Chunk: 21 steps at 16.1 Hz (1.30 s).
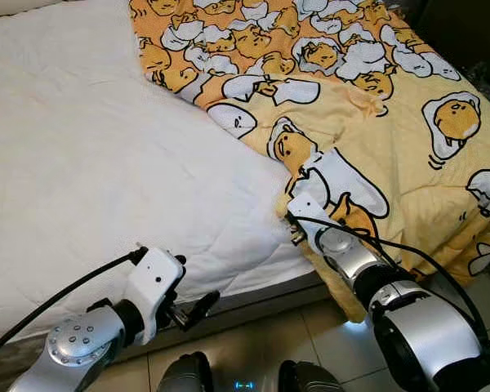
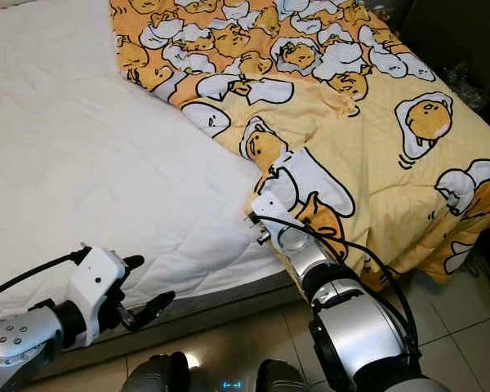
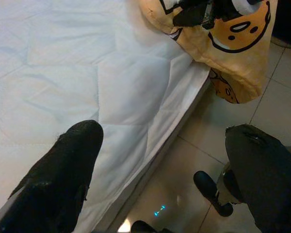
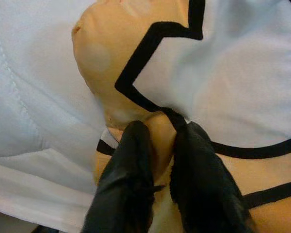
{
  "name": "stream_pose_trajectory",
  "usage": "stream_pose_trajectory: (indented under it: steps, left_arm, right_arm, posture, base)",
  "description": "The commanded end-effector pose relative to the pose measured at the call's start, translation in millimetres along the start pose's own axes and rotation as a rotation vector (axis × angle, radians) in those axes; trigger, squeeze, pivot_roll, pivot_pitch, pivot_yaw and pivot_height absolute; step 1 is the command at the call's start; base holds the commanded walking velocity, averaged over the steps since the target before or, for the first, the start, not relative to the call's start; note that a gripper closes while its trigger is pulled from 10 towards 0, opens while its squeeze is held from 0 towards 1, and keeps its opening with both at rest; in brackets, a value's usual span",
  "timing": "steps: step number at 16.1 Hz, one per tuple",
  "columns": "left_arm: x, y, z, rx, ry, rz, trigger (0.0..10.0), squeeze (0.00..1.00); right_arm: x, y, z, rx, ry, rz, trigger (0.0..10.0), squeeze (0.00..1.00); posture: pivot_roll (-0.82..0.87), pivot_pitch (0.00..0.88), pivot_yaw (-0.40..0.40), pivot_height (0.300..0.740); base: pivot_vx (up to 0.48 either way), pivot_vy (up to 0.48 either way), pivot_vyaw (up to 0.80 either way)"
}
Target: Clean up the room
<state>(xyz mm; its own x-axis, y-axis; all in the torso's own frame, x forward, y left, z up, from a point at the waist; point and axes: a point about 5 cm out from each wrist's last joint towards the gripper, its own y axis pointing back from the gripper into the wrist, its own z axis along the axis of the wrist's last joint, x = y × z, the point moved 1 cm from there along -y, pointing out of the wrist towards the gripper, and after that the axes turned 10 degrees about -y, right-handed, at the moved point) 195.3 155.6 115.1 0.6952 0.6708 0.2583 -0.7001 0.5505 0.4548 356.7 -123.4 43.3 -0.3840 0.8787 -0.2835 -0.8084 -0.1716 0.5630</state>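
Note:
A yellow cartoon-egg blanket (image 1: pixel 367 106) covers the right half of the bed, its edge running diagonally across the white quilted mattress (image 1: pixel 82 163). My right gripper (image 4: pixel 157 160) is shut on a fold of the blanket's near edge, close to the bed's front; the right wrist (image 1: pixel 310 204) sits against that edge. My left gripper (image 1: pixel 192 306) is open and holds nothing, hovering at the bed's front edge over the floor. In the left wrist view its two black fingers (image 3: pixel 63 170) stand wide apart above the mattress edge.
The blanket hangs over the bed's front right corner (image 1: pixel 474 245) down to the tiled floor (image 2: pixel 441 327). A grey bed frame (image 1: pixel 253 298) runs under the mattress. Dark furniture (image 1: pixel 465 33) stands at the far right.

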Motion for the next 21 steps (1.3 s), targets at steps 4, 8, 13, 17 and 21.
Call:
stream_pose_trajectory:
  steps: [4,8,13,17,21]
  left_arm:
    - [-1.0,-0.8,0,0.002,-0.013,-0.024,10.0,0.26]
    - [4.5,-1.8,-1,0.002,-0.021,-0.01,10.0,0.26]
    - [7.0,-4.0,-3,-0.001,-0.024,-0.01,10.0,0.26]
    - [12.4,-13.7,-1,-0.021,-0.04,-0.024,10.0,0.26]
    - [13.2,-21.9,3,-0.033,-0.048,-0.029,10.0,0.26]
  right_arm:
    - [-10.2,1.4,3,-0.016,-0.059,0.014,0.0,0.0]
    - [-1.2,5.5,9,-0.095,-0.184,0.263,0.0,0.0]
    - [41.3,61.8,-11,-0.165,-0.118,1.13,0.0,0.0]
    - [40.4,98.4,-50,-0.06,0.094,1.219,3.8,0.0]
    - [21.1,51.2,-39,-0.04,-0.044,0.609,10.0,1.0]
  posture:
    - [0.05,0.162,0.007,0.74]
    - [0.04,0.13,0.009,0.74]
    - [0.01,0.093,0.028,0.74]
    - [-0.03,0.08,0.054,0.74]
    - [-0.02,0.085,0.056,0.74]
  base:
    - [0.0,0.0,0.0]
    - [0.0,0.0,0.0]
    - [0.0,0.0,0.0]
    - [0.0,0.0,0.0]
    - [0.0,0.0,0.0]
